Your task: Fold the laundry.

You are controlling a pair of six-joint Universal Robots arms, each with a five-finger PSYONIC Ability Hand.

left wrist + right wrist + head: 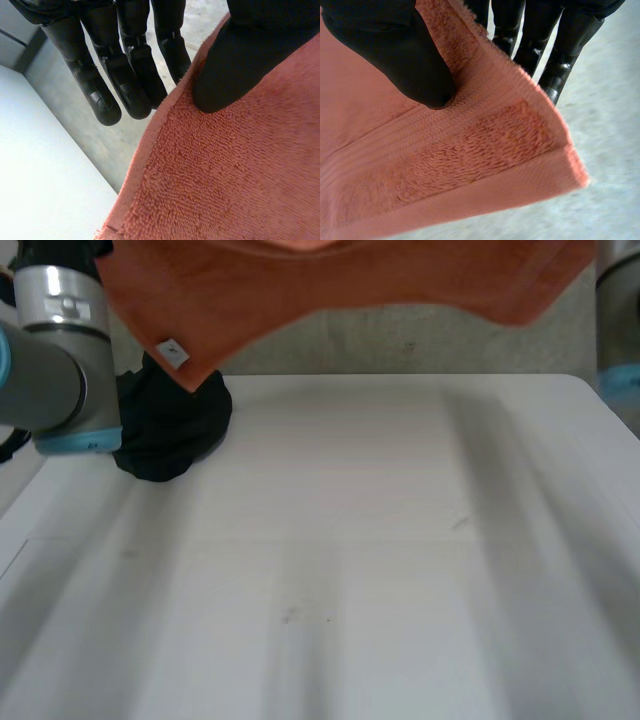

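Left hand [240, 60], right hand [395, 50]: thumb and fingers pinching orange towel [330, 275].
Left on an edge, right by a corner; towel held clear of white table [380, 560].

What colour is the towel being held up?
The towel is salmon orange; best in right wrist view.

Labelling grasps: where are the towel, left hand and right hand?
towel [350, 280], head view, hanging middle.
left hand [240, 60], left wrist view, thumb on towel edge.
right hand [390, 45], right wrist view, thumb near towel corner.

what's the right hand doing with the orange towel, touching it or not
Touching. The right wrist view shows the right hand with its thumb pressed on the orange towel near its corner, fingers behind it.
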